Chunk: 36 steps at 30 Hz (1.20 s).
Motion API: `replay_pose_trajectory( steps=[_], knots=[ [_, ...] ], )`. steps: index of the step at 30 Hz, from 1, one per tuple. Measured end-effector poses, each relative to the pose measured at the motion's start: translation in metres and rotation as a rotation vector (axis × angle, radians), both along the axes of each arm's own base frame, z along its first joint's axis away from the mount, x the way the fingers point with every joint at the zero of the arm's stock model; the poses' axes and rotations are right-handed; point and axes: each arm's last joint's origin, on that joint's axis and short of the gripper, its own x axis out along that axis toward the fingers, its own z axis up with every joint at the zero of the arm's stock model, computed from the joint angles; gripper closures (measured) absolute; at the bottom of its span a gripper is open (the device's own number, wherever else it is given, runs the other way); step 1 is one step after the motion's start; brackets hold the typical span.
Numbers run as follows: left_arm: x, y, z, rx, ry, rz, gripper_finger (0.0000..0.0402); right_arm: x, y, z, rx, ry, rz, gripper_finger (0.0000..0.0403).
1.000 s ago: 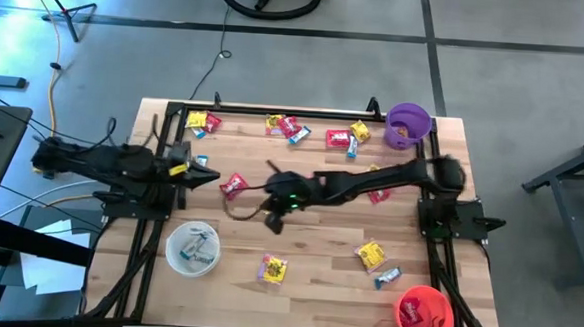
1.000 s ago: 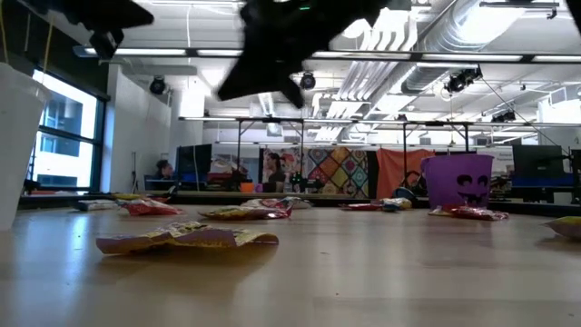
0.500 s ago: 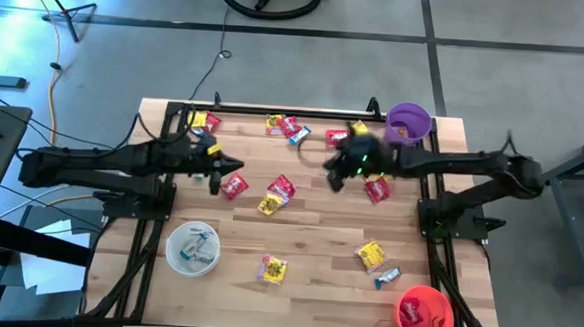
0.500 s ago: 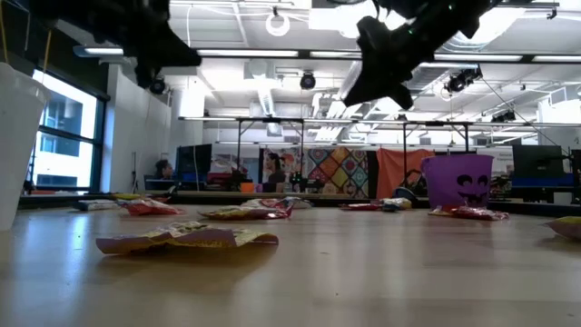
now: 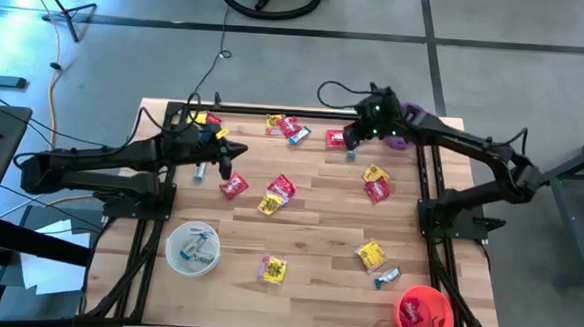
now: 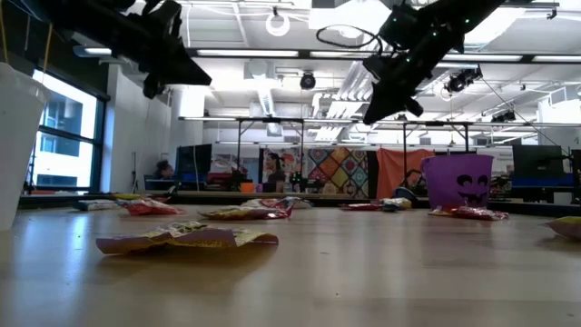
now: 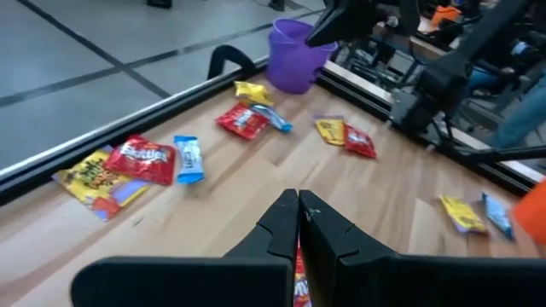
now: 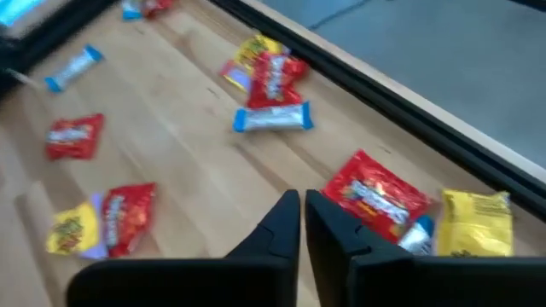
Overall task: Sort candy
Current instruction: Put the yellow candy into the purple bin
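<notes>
Small wrapped candy in red, yellow and light blue lies scattered flat on the wooden table: a red piece (image 5: 234, 186), a red and yellow pair (image 5: 275, 195), a yellow piece (image 5: 375, 173), and a cluster by the far edge (image 5: 284, 126). My left gripper (image 5: 227, 163) hovers shut above the table's left part, close to the red piece; the left wrist view shows its fingers (image 7: 299, 213) together. My right gripper (image 5: 353, 139) hangs shut high over the far right, beside the purple bowl (image 5: 411, 120), above a red piece (image 8: 375, 192).
A clear white bowl (image 5: 192, 248) with pieces inside stands near the left near corner. A red bowl (image 5: 424, 314) stands at the right near corner. A black frame rail (image 5: 275, 110) runs along the far edge. More candy (image 5: 370, 255) lies on the right near side.
My right gripper has swung from the table's middle toward the far right, up beside the purple bowl, uncovering a red and yellow pair and more pieces. My left gripper has reached a little toward the table's right and far edge.
</notes>
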Motion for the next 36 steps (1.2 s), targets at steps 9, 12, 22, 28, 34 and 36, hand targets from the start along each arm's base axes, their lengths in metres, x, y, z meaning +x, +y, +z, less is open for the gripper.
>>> replay_pose_trajectory(
  steps=[9,12,22,28,34,36],
  knots=[
    [-0.004,0.011,0.0,-0.023,-0.01,0.07,0.0402,0.012,-0.038,-0.022,0.037,0.178,-0.135,0.0275],
    [-0.005,0.014,0.0,-0.014,-0.005,0.077,0.0402,0.016,-0.056,-0.035,0.091,0.252,-0.196,0.0242],
    [-0.01,0.023,0.0,0.041,0.022,0.043,0.0402,0.031,-0.1,-0.081,0.23,0.49,-0.281,0.0206],
    [-0.012,0.028,0.0,0.056,0.03,0.062,0.0402,0.034,-0.107,-0.094,0.234,0.628,-0.332,0.0206],
    [-0.014,0.031,0.0,0.054,0.029,0.045,0.0402,0.033,-0.109,-0.094,0.23,0.638,-0.334,0.0206],
    [-0.014,0.031,0.0,0.055,0.029,0.045,0.0402,0.033,-0.109,-0.094,0.228,0.642,-0.326,0.0208]
  ],
)
